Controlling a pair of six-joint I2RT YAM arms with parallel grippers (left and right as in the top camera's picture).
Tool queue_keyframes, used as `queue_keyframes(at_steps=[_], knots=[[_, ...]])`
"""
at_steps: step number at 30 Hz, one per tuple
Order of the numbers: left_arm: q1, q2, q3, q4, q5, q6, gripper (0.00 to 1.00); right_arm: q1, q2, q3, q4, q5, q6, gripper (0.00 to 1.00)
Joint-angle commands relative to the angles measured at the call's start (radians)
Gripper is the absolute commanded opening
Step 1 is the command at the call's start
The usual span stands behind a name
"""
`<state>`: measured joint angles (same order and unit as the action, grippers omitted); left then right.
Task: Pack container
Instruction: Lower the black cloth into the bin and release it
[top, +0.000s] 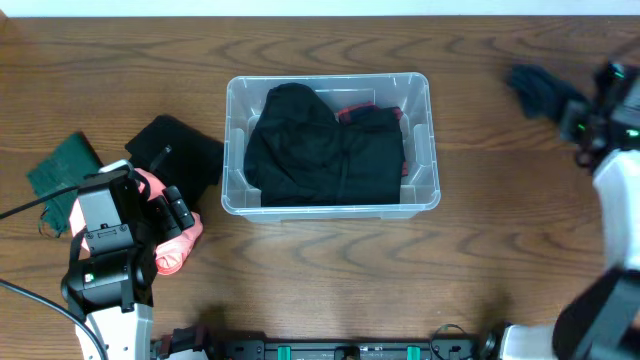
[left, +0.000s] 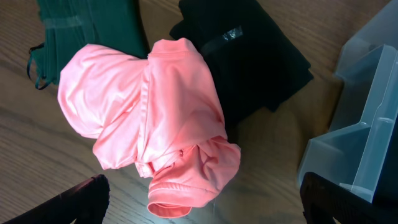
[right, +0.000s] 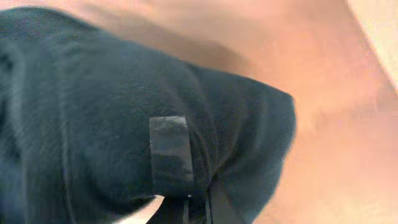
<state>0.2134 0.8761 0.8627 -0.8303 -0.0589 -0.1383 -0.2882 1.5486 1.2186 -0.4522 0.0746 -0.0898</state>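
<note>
Jaws on the left gripper (left: 205, 202) are standing wide, one dark tip showing in each bottom corner of the left wrist view, gripping nothing. They are hovering well above a crumpled pink garment (left: 155, 118) that is lying on the wooden worktop (top: 330, 280). Behind the pink one, a folded black garment (left: 255, 59) is lying flat with a small shiny strip on it, and a green garment (left: 87, 28) is sitting to its left, touching the pink cloth's far edge.

Right gripper (right: 198, 210) is sitting near the far right edge of the worktop; its jaws are looking narrow and are pinching a dark blue garment (right: 93, 93), which is filling most of the blurred right wrist view and is carrying a short grey strip. Overhead, that cloth is sticking out to the left of the right arm.

The container (top: 432, 150) is resting upright at the middle of the worktop, well apart from both arms. It is holding bunched black clothing (top: 320, 145), with a bit of red cloth (top: 352, 110) peeking at the back. Its clear corner is showing at the right of the left wrist view.
</note>
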Motion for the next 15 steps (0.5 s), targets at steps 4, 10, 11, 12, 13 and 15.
queue_keyframes(at_steps=[4,10,11,12,13,15], knots=[[0.004,0.0,0.022,0.0,-0.001,-0.01,0.98,0.372,-0.163,0.018,-0.032,-0.046,-0.118,0.01],[0.004,0.0,0.022,0.0,-0.001,-0.01,0.98,0.736,-0.168,0.017,-0.064,-0.045,-0.119,0.01],[0.004,0.0,0.022,0.0,-0.001,-0.01,0.98,0.785,-0.159,0.017,-0.064,-0.041,-0.116,0.01],[0.004,0.0,0.022,0.0,-0.001,-0.01,0.98,0.835,-0.148,0.017,-0.064,-0.032,-0.112,0.01],[0.004,0.0,0.022,0.0,-0.001,-0.01,0.98,0.873,-0.137,0.017,-0.063,-0.023,-0.098,0.01],[0.004,0.0,0.022,0.0,-0.001,-0.01,0.98,0.934,-0.11,0.017,-0.054,-0.02,-0.079,0.01]])
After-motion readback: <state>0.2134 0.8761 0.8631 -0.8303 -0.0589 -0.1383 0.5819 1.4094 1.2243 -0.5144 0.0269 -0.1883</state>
